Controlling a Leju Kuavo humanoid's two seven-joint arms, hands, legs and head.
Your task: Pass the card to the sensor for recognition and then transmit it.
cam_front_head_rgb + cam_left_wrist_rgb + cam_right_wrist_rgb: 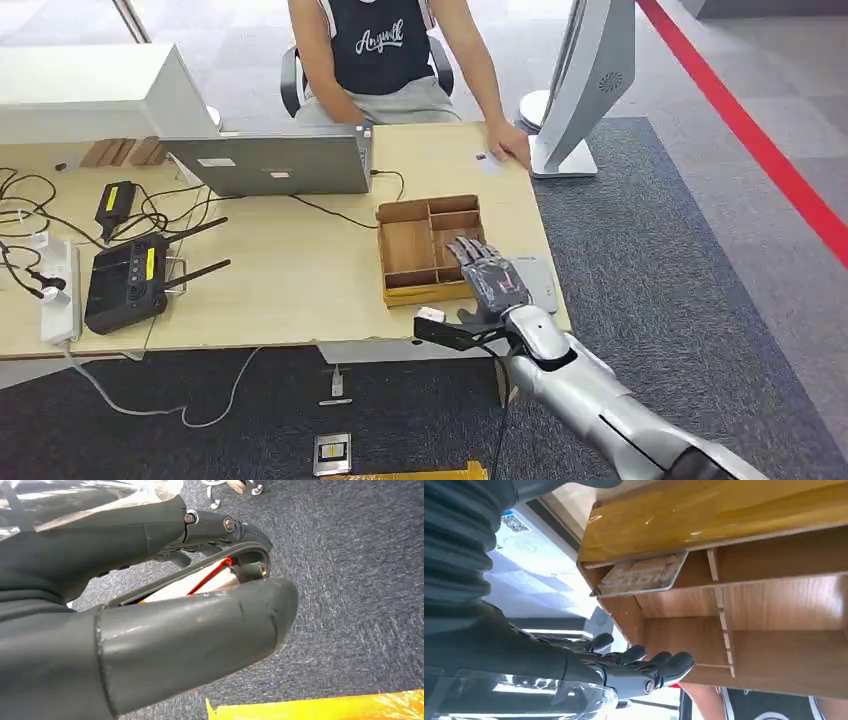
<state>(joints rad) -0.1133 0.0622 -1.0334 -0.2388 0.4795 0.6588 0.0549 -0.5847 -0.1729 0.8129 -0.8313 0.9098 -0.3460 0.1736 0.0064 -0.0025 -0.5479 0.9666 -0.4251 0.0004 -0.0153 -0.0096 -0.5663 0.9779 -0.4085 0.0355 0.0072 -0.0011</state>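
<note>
Right hand: we see the right hand over the near-right compartments of the wooden tray, at the tabletop's front right corner. Its fingers are stretched out side by side and hold nothing.
Left hand: the left hand hangs over carpet. Its fingers are open.
Card: the card lies tilted on the edges of a narrow tray compartment, untouched.
Sensor: we take the grey pad just right of the tray to be the sensor.
Risk 1: the card lies propped on the compartment edges, so we judge the fingers may slide over it without lifting it.
Risk 2: pressing on the tray wall could push the tray toward the front edge.
Risk 3: the person rests a hand near the far right corner, so we expect a possible clash at handover.
Writing: white script on the person's dark top, not surely legible. Laptop stickers are too small to read.
</note>
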